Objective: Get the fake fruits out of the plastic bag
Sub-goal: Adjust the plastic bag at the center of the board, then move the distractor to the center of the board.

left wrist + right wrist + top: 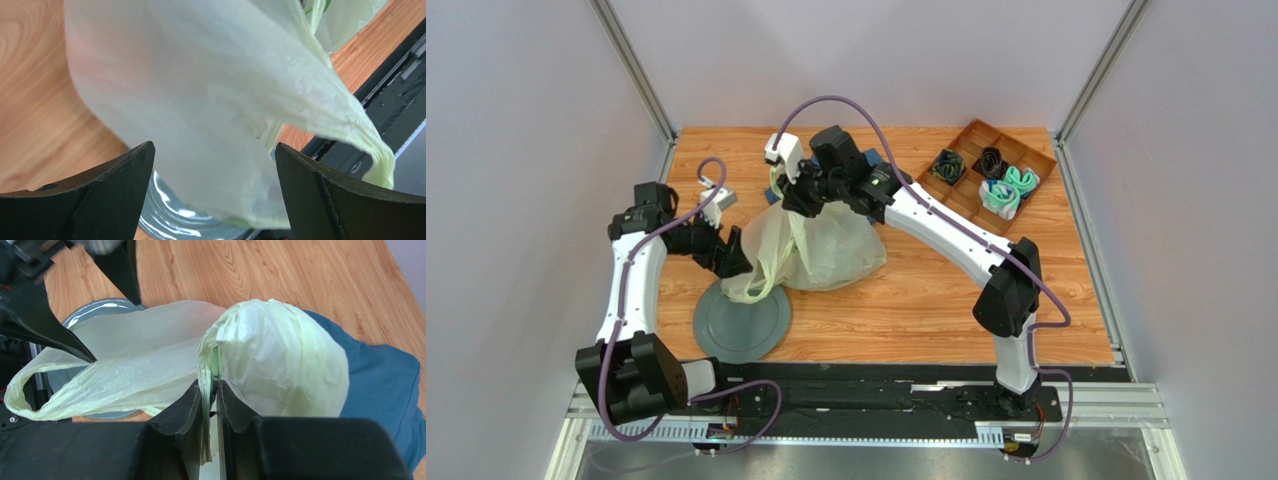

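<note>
The pale yellow-green plastic bag (821,248) stands bulging in the middle of the table, its fruits hidden inside. My right gripper (794,197) is shut on a fold of the bag's upper edge (210,372) and holds it up. My left gripper (731,250) is open at the bag's left side, its fingers (125,175) apart with bag film (210,100) and a loop handle (380,165) hanging in front of them. In the right wrist view the bag (280,360) bulges round and its handle loop (30,400) stretches left.
A grey round plate (741,322) lies at the front left, partly under the bag. A blue cloth (385,385) lies behind the bag. A wooden divided tray (971,195) with rolled socks (1011,190) stands at the back right.
</note>
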{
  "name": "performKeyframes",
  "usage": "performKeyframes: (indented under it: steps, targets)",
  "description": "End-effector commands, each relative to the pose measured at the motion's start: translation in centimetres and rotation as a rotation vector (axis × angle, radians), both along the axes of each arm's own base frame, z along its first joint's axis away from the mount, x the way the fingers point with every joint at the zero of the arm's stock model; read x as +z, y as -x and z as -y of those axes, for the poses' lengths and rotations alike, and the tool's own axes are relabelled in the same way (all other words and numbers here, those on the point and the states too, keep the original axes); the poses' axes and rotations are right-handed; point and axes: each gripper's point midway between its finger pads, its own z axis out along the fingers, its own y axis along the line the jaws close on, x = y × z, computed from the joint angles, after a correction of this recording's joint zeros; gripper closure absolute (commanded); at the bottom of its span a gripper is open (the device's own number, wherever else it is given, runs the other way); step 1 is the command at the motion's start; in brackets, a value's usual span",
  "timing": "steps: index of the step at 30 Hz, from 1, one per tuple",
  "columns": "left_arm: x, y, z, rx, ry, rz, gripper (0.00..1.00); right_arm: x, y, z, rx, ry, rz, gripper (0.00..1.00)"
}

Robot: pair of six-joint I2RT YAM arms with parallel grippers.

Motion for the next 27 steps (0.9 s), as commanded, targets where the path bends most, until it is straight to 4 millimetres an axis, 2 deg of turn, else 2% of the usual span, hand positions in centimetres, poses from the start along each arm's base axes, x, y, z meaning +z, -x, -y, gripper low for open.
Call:
performKeyframes:
  steps: [1,2,3,4,5,6,7,9,10,11,12,13,14,15,16,17,18,19,20,21,22,23,24,25,26,27]
  targets:
    - [-1.2,-2.8,2.0,-0.059,-0.107,0.094,0.01,6.6,2.3,1.8,0.062,-0.126,0.031,0.76]
    - [-1.8,-4.5,1.3,-0.007,-0.162,0.119,0.01,6.1,3.1,2.2,0.092,-0.116,0.001,0.72]
    - [-2.4,-5.0,1.4,0.0,-0.183,0.121,0.01,6.2,3.4,2.6,0.102,-0.11,-0.001,0.57]
    - [-2.5,-6.2,1.6,0.001,-0.209,0.155,0.01,7.2,3.7,3.8,0.095,-0.115,0.003,0.48]
    - [-3.8,-7.0,0.7,0.041,-0.266,0.124,0.03,7.5,3.7,4.5,0.087,-0.119,0.004,0.39]
    - [-3.9,-7.7,0.4,0.056,-0.286,0.124,0.08,7.6,3.8,5.3,0.079,-0.119,-0.002,0.28]
    - [-4.1,-8.6,0.1,0.081,-0.296,0.126,0.15,8.7,3.6,7.0,0.057,-0.126,-0.002,0.25]
    - [-4.3,-10.5,-0.9,0.127,-0.341,0.114,0.54,9.9,3.9,8.8,0.062,-0.148,-0.036,0.22]
    - [-4.1,-11.1,-1.1,0.156,-0.334,0.108,0.77,11.1,3.2,10.8,0.025,-0.181,-0.047,0.21]
    - [-3.2,-12.4,-1.4,0.186,-0.318,0.119,1.0,11.4,2.4,11.8,-0.012,-0.195,-0.049,0.22]
    - [-2.6,-13.1,-2.1,0.228,-0.294,0.124,1.0,9.7,1.4,12.8,-0.06,-0.178,-0.069,0.22]
    - [-1.7,-13.8,-2.0,0.282,-0.246,0.12,1.0,9.8,-1.6,14.8,-0.169,-0.172,0.002,0.22]
    - [0.2,-14.9,-2.4,0.328,-0.211,0.152,1.0,8.6,-3.1,15.7,-0.212,-0.136,0.035,0.25]
    - [1.2,-15.4,-3.5,0.388,-0.188,0.159,1.0,6.7,-4.5,16.3,-0.243,-0.085,0.055,0.35]
    - [2.6,-15.8,-3.8,0.451,-0.146,0.165,1.0,4.2,-6.4,17.5,-0.254,0.011,0.115,0.4]
    - [4.1,-16.2,-4.3,0.484,-0.131,0.193,1.0,0.1,-8.2,17.6,-0.251,0.097,0.084,0.45]
    - [4.9,-16.2,-5.0,0.515,-0.128,0.21,1.0,-2.2,-9.2,17.9,-0.239,0.157,0.084,0.56]
    - [6.6,-16.0,-5.2,0.536,-0.13,0.261,1.0,-3.3,-10.2,18.7,-0.238,0.209,0.071,0.62]
    - [6.7,-15.6,-5.7,0.554,-0.15,0.275,1.0,-5.3,-11.1,18.8,-0.203,0.262,0.063,0.67]
    - [7.2,-15.2,-5.7,0.557,-0.154,0.293,1.0,-9.4,-12.1,18.9,-0.18,0.322,-0.003,0.74]
    - [8.4,-14.5,-5.7,0.557,-0.154,0.333,1.0,-11.3,-12.1,19.6,-0.166,0.374,-0.062,0.77]
    - [8.1,-13.9,-5.4,0.543,-0.148,0.327,1.0,-10.7,-13.3,19.3,-0.141,0.388,-0.024,0.78]
    - [8.3,-13.5,-5.2,0.537,-0.148,0.329,1.0,-13.5,-13.7,19.2,-0.112,0.432,-0.069,0.8]
    - [8.7,-12.8,-5.1,0.537,-0.146,0.332,1.0,-14.6,-13.2,19.5,-0.08,0.468,-0.104,0.81]
    - [8.6,-12.4,-4.9,0.528,-0.143,0.324,1.0,-14.1,-14.0,19.2,-0.072,0.472,-0.079,0.81]
    - [8.6,-12.0,-4.8,0.525,-0.143,0.32,1.0,-15.1,-14.4,19.4,-0.06,0.498,-0.078,0.83]
